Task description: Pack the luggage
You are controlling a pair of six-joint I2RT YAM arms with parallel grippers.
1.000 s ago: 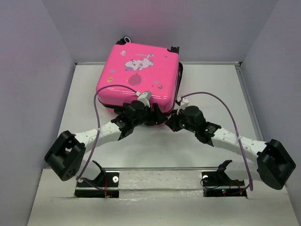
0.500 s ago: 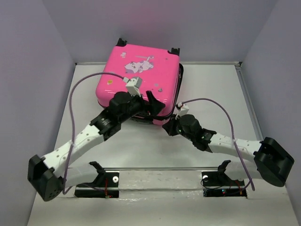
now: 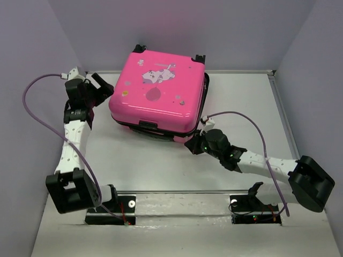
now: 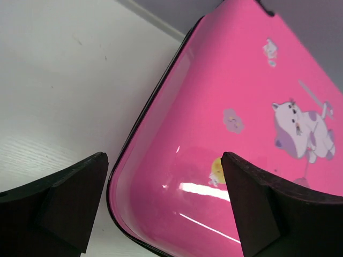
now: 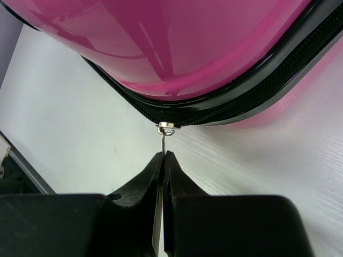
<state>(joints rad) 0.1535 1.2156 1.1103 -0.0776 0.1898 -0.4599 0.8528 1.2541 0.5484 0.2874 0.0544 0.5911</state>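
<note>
At far centre of table (image 3: 161, 160), luggage (image 3: 158, 91) lies flat, lid down, print up. On its near-right corner, right gripper (image 5: 162, 158) is pinched tight on zip pull (image 5: 164, 140), likely to run the zip round the seam. By the luggage's left corner, left gripper (image 3: 102, 85) gapes wide, empty, probably placed to brace it. Contents hidden, so can't tell what's packed.

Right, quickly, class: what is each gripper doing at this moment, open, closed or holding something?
Left gripper: open, holding nothing.
Right gripper: closed on the zipper pull of the luggage.
</note>
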